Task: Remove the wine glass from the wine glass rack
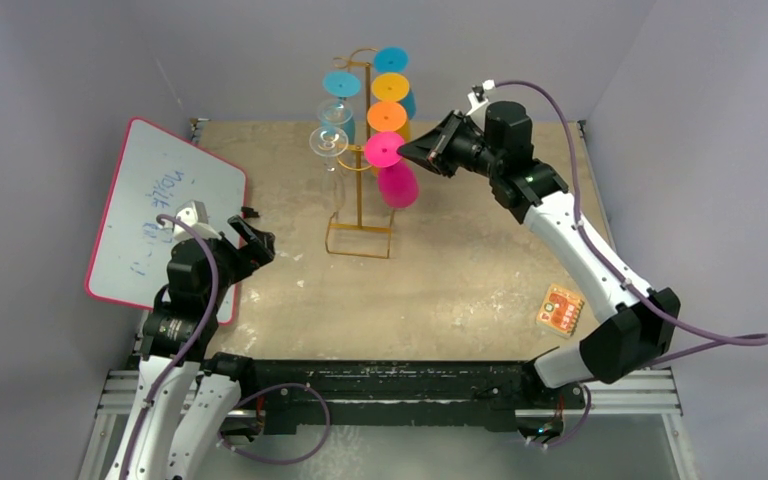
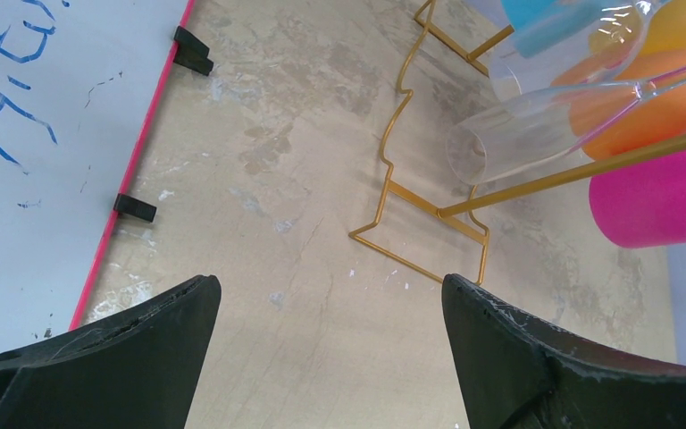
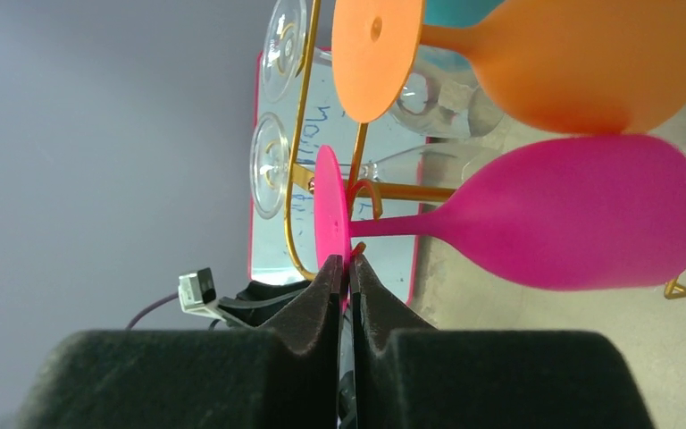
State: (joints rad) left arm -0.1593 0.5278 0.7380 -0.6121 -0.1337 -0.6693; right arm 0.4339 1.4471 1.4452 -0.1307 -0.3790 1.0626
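Note:
The gold wire wine glass rack (image 1: 363, 200) stands at the middle back of the table with several glasses hanging bowl-down. The lowest one on its right side is a pink wine glass (image 1: 397, 185), its round foot caught in a hook. My right gripper (image 1: 405, 152) reaches in from the right and is shut on the rim of that pink foot (image 3: 330, 210); in the right wrist view the pink bowl (image 3: 581, 210) hangs to the right of the closed gripper (image 3: 347, 264). My left gripper (image 2: 330, 295) hovers open and empty over bare table, left of the rack's base (image 2: 395, 257).
Orange (image 3: 581, 63), yellow (image 1: 390, 87) and teal (image 1: 341, 83) glasses and clear glasses (image 1: 329, 140) also hang on the rack. A pink-framed whiteboard (image 1: 160, 215) lies at the left. A small orange card (image 1: 561, 308) lies at the right front. Grey walls enclose the table.

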